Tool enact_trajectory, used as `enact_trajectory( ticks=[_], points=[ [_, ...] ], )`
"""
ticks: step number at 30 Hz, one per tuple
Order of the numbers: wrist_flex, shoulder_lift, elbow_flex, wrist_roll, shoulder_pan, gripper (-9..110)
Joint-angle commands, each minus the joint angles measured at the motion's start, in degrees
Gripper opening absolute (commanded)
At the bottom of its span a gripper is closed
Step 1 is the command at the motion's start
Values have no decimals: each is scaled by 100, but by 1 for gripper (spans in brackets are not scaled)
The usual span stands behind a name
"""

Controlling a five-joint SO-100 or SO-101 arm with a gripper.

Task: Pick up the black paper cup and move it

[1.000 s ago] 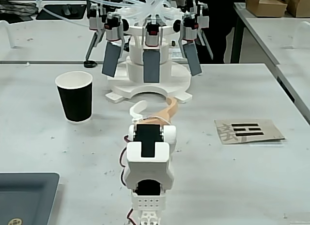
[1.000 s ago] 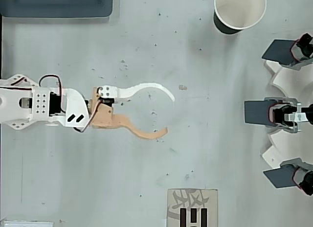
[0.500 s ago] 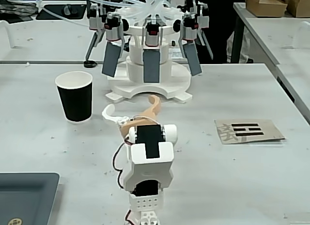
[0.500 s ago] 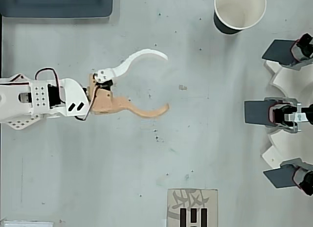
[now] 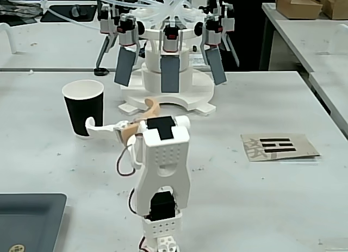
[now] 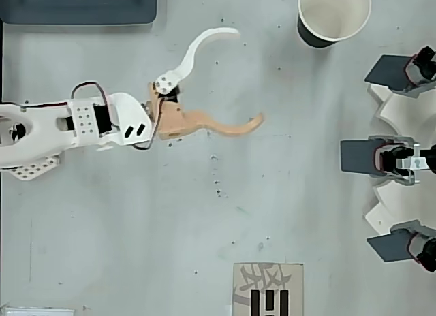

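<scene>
In the overhead view the pincer [image 6: 248, 74] stands spread wide over bare desk [image 6: 170, 220], with open surface between its tips and the black paper cup [image 6: 334, 16], which stands upright and apart from them. Beyond the cup, the white rig with grey paddles [image 6: 398, 156] blocks that side. A dark tray [image 6: 78, 6] fills one near corner, and a printed card [image 6: 269, 289] lies flat, well clear.

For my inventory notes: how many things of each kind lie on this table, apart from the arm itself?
Black paper cup: 1
Dark tray: 1
Printed card: 1
White multi-arm device: 1
Total: 4
The gripper is open and holds nothing.
</scene>
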Motion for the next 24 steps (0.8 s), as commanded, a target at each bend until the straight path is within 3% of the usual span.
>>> enact_trajectory(
  ticks=[1, 24],
  points=[
    [-141, -299, -756, 62, -123, 41],
    [-255, -3665, -4544, 308, -598, 43]
  ],
)
